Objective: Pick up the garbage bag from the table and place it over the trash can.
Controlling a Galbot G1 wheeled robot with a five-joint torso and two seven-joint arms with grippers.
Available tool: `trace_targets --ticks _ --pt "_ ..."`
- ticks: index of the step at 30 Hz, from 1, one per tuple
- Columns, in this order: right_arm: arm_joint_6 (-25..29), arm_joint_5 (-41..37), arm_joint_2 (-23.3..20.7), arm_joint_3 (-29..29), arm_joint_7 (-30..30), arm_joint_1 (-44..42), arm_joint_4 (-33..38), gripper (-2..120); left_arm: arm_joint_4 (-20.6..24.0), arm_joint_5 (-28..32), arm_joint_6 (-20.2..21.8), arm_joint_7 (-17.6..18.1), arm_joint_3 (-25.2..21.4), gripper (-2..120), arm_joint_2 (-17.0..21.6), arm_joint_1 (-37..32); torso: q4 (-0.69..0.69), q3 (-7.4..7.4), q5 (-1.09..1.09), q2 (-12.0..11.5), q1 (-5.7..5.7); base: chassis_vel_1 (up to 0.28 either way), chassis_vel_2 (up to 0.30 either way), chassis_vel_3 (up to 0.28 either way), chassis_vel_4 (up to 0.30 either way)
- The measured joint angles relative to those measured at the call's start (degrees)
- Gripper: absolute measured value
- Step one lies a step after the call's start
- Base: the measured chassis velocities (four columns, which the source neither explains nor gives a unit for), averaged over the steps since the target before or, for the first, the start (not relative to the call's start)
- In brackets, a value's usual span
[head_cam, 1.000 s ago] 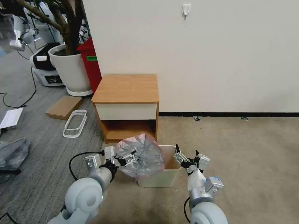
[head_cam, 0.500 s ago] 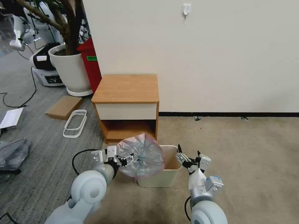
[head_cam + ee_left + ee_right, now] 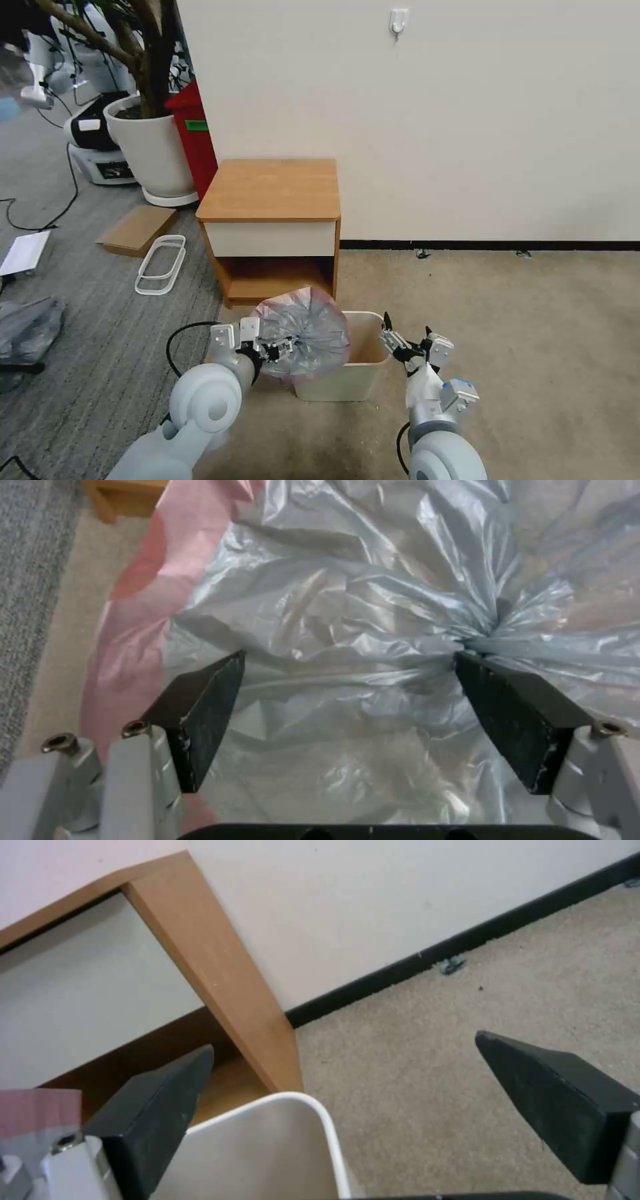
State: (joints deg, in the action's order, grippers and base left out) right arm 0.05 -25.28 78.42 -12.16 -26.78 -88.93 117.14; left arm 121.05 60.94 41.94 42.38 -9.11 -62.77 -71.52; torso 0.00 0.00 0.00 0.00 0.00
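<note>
The garbage bag (image 3: 303, 330) is fanned out like a disc, grey film with a pink edge, standing over the left part of the trash can (image 3: 340, 385). My left gripper (image 3: 279, 348) is open at the bag's left face. In the left wrist view its spread fingers (image 3: 200, 715) press against the crumpled film (image 3: 347, 605), near the gathered centre. My right gripper (image 3: 407, 333) hangs open just right of the can's rim, holding nothing. The right wrist view has that gripper (image 3: 343, 1040) above the can's white rim (image 3: 320, 1120). The table (image 3: 270, 190) stands behind the can with a bare top.
A white plant pot (image 3: 150, 143) and a red bin (image 3: 193, 133) stand at the far left. Cardboard (image 3: 137, 227), a white wire frame (image 3: 160, 263) and a dark grey sack (image 3: 30, 327) lie on the left carpet. The wall runs behind the table. Beige carpet stretches to the right.
My left arm has shifted to the right, bringing its gripper closer against the bag. The bag has hardly moved over the can. The right gripper has barely moved.
</note>
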Motion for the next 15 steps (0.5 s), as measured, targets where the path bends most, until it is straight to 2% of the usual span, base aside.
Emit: trace_targets --ticks 10,15 --pt "0.5 -0.1 0.0 -0.2 -0.1 0.3 -1.3 99 -2.0 2.3 0.0 2.4 2.1 78 0.4 2.8 0.0 0.0 0.0 0.0 0.0 0.0 0.0 0.0 0.0" --pt "0.7 -0.2 -0.1 -0.4 -0.2 0.6 -2.0 99 -3.1 4.1 -0.1 4.0 3.7 71 0.2 4.4 0.0 0.0 0.0 0.0 0.0 0.0 0.0 0.0 0.0"
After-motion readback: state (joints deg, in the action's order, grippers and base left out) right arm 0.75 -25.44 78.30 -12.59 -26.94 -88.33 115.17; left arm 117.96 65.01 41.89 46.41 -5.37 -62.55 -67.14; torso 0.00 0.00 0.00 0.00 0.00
